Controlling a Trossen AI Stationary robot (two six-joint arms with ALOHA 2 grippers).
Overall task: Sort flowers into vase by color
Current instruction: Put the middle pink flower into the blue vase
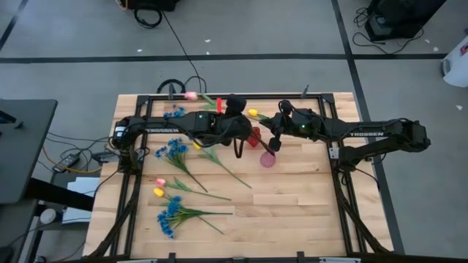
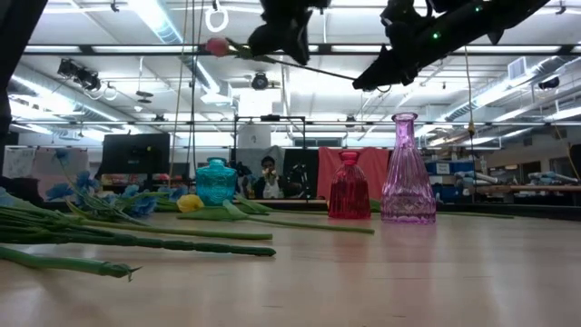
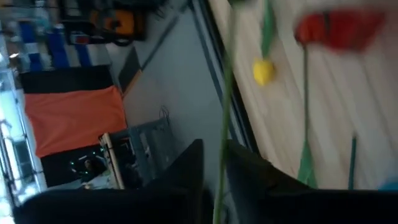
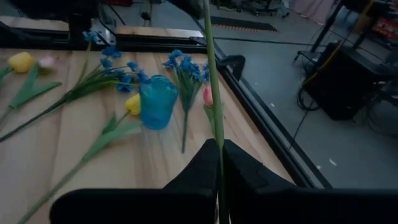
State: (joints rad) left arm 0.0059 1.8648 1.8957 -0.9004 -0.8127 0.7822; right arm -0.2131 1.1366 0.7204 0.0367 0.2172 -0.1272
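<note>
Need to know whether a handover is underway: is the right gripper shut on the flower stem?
Shut on it: the right gripper has both dark fingers pressed against the green stem.
</note>
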